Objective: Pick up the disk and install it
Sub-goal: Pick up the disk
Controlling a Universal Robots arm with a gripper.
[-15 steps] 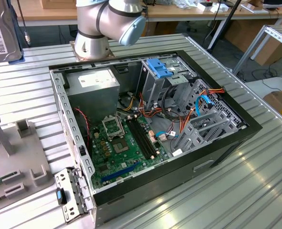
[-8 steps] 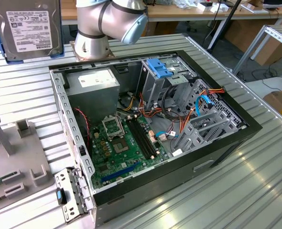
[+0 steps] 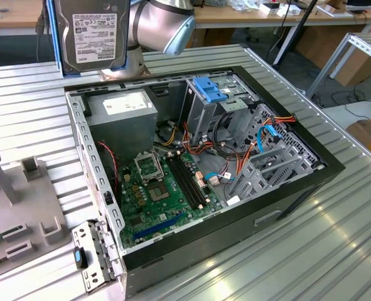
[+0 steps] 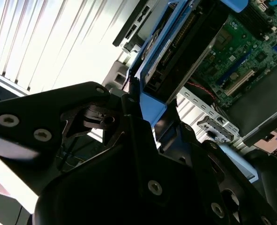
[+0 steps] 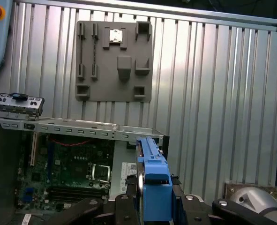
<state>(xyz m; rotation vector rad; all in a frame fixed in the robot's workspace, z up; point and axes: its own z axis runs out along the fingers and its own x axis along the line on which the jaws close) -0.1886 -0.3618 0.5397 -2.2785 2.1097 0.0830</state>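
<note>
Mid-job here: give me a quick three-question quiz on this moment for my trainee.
1. What holds the disk? A) the gripper B) a grey tray C) a person's hand
2. Fill in: the computer case lies on the table with its side ____.
3. True or false: the disk is already seated inside the computer case.
Key: 1 A; 2 open; 3 false, the jaws hold it on edge, outside the case.

place: robotics lab or workshop | ribbed metal table (image 3: 336,251) | opened computer case (image 3: 204,244) with bare circuit board (image 3: 141,207) | robot arm (image 3: 163,25) | grey fixture plate (image 5: 115,61) | wooden desks (image 3: 235,15) behind
</note>
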